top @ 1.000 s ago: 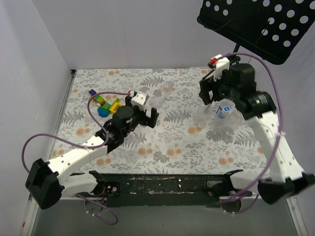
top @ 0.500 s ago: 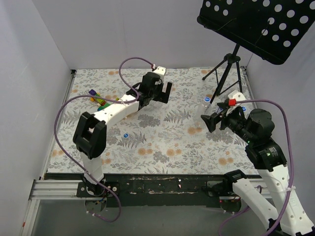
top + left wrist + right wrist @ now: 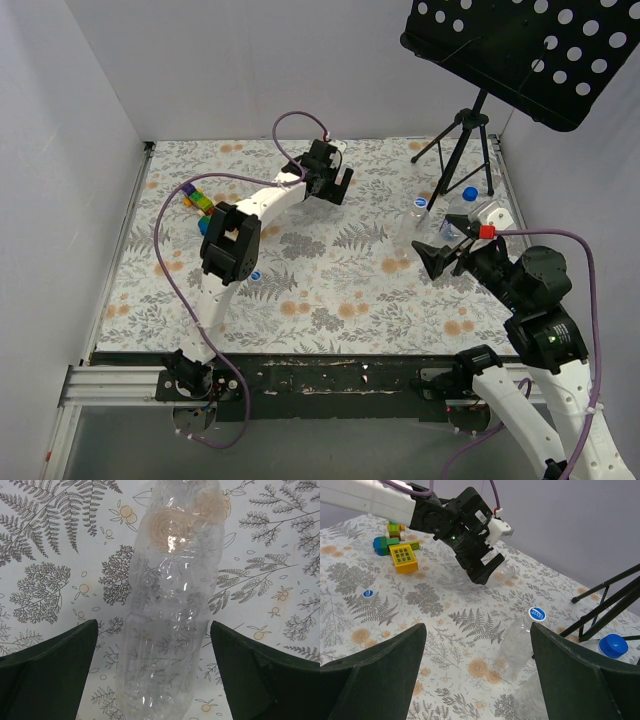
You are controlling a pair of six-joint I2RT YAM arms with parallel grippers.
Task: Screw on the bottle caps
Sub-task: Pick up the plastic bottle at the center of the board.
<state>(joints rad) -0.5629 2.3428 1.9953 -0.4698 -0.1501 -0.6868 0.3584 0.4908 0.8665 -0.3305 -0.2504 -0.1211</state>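
Note:
A clear uncapped bottle (image 3: 170, 605) lies on the floral table between the fingers of my open left gripper (image 3: 153, 625), which reaches to the far middle (image 3: 335, 188). It also shows in the right wrist view (image 3: 507, 570) beside the left gripper (image 3: 480, 565). A clear bottle (image 3: 520, 647) with a blue-and-white cap (image 3: 537, 613) stands at the right (image 3: 420, 218). A bottle with a plain blue cap (image 3: 612, 645) is behind it (image 3: 469, 193). A loose blue-and-white cap (image 3: 256, 276) lies left of centre (image 3: 368, 593). My right gripper (image 3: 432, 255) is open and empty, near side of the bottles (image 3: 477, 626).
Colourful toy blocks (image 3: 203, 205) lie at the far left (image 3: 400, 555). A black tripod (image 3: 455, 150) with a perforated black tray (image 3: 520, 50) stands at the far right, close behind the bottles. White walls close the left and back.
My left arm has swung from the table's middle out to the far bottle. My right gripper has drawn back from over the standing bottles toward the near right.

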